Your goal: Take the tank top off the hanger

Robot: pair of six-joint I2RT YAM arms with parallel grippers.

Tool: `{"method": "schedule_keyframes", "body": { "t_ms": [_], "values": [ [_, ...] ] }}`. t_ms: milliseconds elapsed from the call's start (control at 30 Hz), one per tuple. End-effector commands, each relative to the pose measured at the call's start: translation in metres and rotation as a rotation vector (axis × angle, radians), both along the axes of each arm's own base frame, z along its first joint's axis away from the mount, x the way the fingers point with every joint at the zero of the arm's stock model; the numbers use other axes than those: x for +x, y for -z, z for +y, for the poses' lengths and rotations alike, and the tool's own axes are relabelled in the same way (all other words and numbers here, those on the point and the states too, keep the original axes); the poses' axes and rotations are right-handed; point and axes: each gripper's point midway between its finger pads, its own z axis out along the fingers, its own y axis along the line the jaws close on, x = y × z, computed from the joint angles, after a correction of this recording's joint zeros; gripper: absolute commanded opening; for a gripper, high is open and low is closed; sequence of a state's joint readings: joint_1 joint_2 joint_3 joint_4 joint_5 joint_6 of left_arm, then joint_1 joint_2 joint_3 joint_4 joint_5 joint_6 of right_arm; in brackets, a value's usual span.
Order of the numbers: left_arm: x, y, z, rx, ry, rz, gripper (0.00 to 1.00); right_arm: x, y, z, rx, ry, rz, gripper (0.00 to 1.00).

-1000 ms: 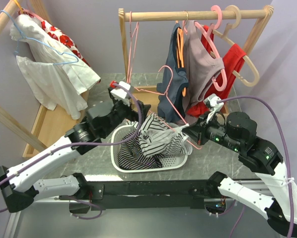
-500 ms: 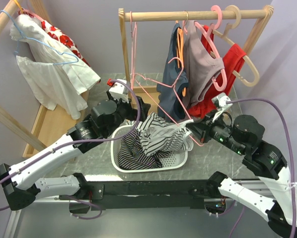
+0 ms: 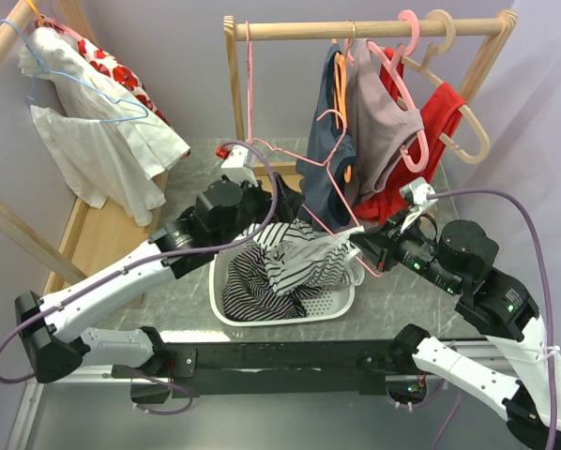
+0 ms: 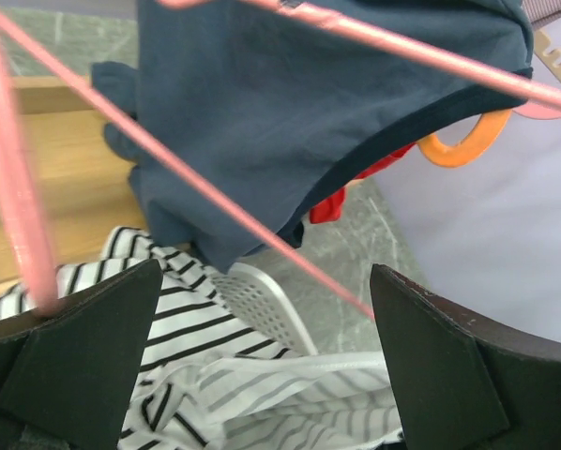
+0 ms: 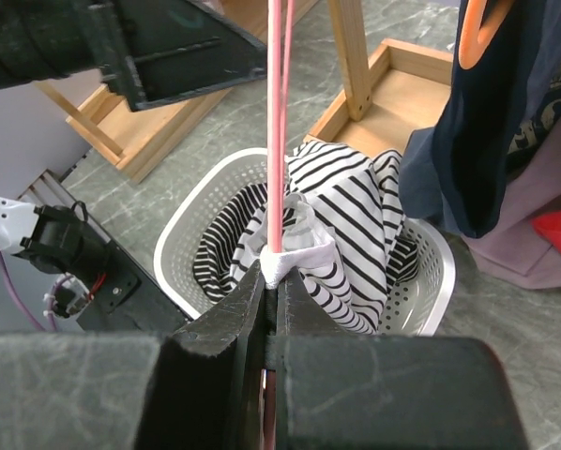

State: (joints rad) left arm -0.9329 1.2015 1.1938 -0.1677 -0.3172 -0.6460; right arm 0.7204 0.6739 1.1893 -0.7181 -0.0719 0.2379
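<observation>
On the grey tabletop (image 3: 182, 298), along the far edge: wooden rack (image 3: 290, 28) hung with clothes. At the middle of the near edge: white basket (image 3: 329, 307), holding the striped tank top (image 3: 290, 264) in a heap, one white strap looped on the pink hanger (image 5: 277, 141). Shown plainly only from the right wrist: right gripper (image 5: 269, 283) pinched tight on the hanger wire, right at that strap. Shown only from the left wrist: left gripper (image 4: 262, 375) spread wide, gripping nothing, above the stripes, navy garment (image 4: 309, 112) just beyond.
</observation>
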Motion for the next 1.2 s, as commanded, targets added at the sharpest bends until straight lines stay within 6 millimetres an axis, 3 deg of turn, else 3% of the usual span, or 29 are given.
{"method": "schedule_keyframes", "body": {
  "t_ms": [0, 133, 300, 367, 433, 633, 733, 767, 1067, 1167],
  "values": [
    [0.001, -0.028, -0.016, -0.109, 0.027, -0.012, 0.95, -0.002, -0.023, 0.002, 0.062, -0.017, -0.077, 0.00],
    [0.007, -0.028, -0.013, -0.138, 0.011, -0.015, 0.89, -0.003, -0.024, 0.001, 0.064, -0.021, -0.082, 0.00],
    [0.012, -0.028, -0.014, -0.171, 0.029, -0.017, 0.63, -0.005, -0.025, 0.004, 0.073, -0.038, -0.084, 0.00],
    [0.016, -0.028, -0.014, -0.198, 0.033, -0.025, 0.46, -0.006, -0.025, 0.006, 0.080, -0.046, -0.081, 0.00],
    [0.017, -0.024, -0.019, -0.201, 0.054, -0.013, 0.37, -0.007, -0.024, 0.007, 0.086, -0.051, -0.075, 0.00],
    [0.017, -0.013, -0.029, -0.215, 0.090, 0.015, 0.34, -0.010, -0.029, 0.006, 0.110, -0.059, -0.088, 0.00],
    [0.019, -0.010, -0.031, -0.204, 0.091, 0.021, 0.16, -0.011, -0.028, 0.006, 0.108, -0.061, -0.086, 0.00],
    [0.019, -0.011, -0.032, -0.206, 0.096, 0.021, 0.03, -0.010, -0.027, 0.008, 0.105, -0.062, -0.080, 0.00],
    [0.017, 0.004, -0.038, -0.149, 0.130, 0.059, 0.01, -0.017, -0.018, 0.020, 0.079, -0.143, -0.042, 0.00],
    [0.013, 0.006, -0.040, -0.159, 0.150, 0.074, 0.01, -0.017, -0.013, 0.019, 0.056, -0.143, -0.027, 0.07]
  ]
}}
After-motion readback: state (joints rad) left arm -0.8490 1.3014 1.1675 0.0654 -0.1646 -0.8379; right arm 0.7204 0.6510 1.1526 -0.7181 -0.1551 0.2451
